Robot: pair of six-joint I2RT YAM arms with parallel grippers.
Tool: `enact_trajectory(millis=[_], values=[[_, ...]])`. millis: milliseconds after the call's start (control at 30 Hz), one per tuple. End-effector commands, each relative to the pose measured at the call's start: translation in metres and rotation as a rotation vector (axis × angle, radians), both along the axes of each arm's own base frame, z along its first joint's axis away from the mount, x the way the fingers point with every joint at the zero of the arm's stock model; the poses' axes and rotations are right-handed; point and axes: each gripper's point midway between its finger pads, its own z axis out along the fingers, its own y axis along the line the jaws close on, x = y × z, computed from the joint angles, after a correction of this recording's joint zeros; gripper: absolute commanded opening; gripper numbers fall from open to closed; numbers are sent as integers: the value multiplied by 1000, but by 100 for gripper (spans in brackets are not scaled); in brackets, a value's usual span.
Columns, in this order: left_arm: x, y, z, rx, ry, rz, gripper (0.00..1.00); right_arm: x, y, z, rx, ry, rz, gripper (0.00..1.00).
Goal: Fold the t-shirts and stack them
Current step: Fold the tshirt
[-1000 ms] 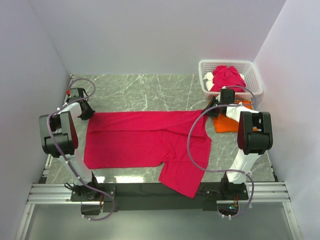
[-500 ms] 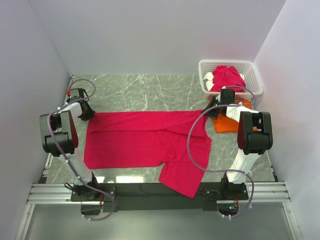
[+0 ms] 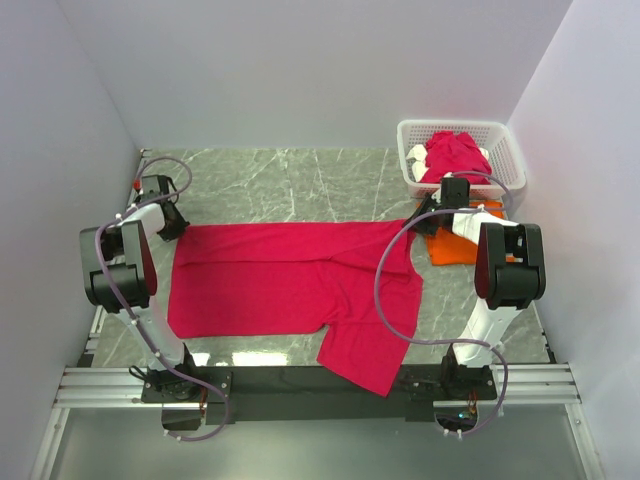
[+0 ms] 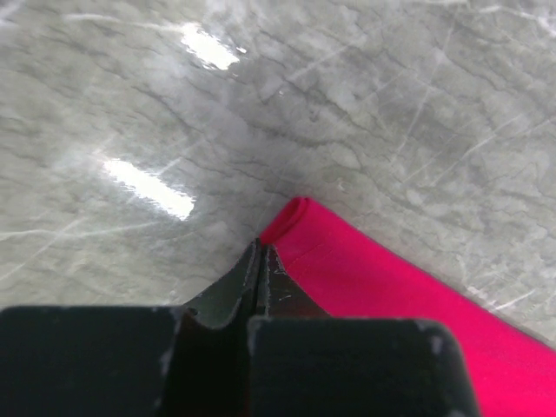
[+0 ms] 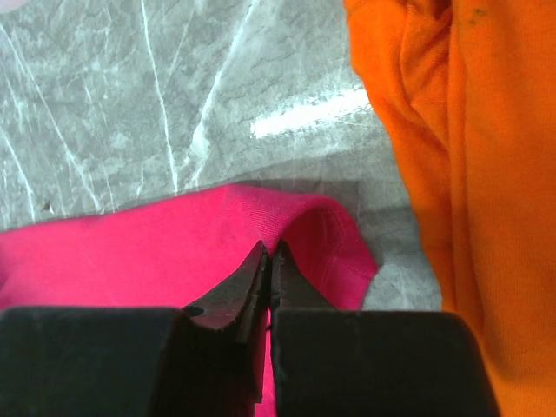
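A crimson-pink t-shirt (image 3: 280,280) lies spread flat across the marble table, one part hanging over the near edge. My left gripper (image 3: 178,228) is at its far left corner. In the left wrist view that gripper (image 4: 262,248) is shut, with the edge of the cloth (image 4: 391,287) meeting its tips and the corner rolled up just beyond. My right gripper (image 3: 425,222) is at the far right corner. The right wrist view shows that gripper (image 5: 269,252) shut on a raised fold of the crimson cloth (image 5: 130,252). An orange t-shirt (image 3: 455,248) lies folded just right of it.
A white lattice basket (image 3: 410,130) stands at the back right with more crimson cloth (image 3: 455,155) heaped inside. The orange cloth (image 5: 486,174) fills the right side of the right wrist view. White walls close in the table on three sides.
Neither arm nor the shirt has visibly moved in the top view.
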Motion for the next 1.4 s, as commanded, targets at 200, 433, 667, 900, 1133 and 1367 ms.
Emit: enact_trajectory(millis=[200, 433, 667, 900, 1133, 1367], values=[[21, 26, 35, 125, -20, 26, 1, 18, -17, 19, -42, -51, -61, 0], [23, 23, 16, 104, 19, 14, 1, 21, -17, 17, -44, -43, -58, 0], [-7, 16, 41, 70, -6, 114, 27, 20, -15, 19, -47, -42, -37, 0], [-62, 9, 40, -1, 19, 228, 46, 21, -12, 22, -37, -50, -26, 0], [-90, -7, 22, -89, 7, 282, 46, 21, -10, 22, -25, -52, -22, 0], [-88, -21, 4, -172, -8, 289, 42, 21, -10, 23, -34, -54, -14, 0]])
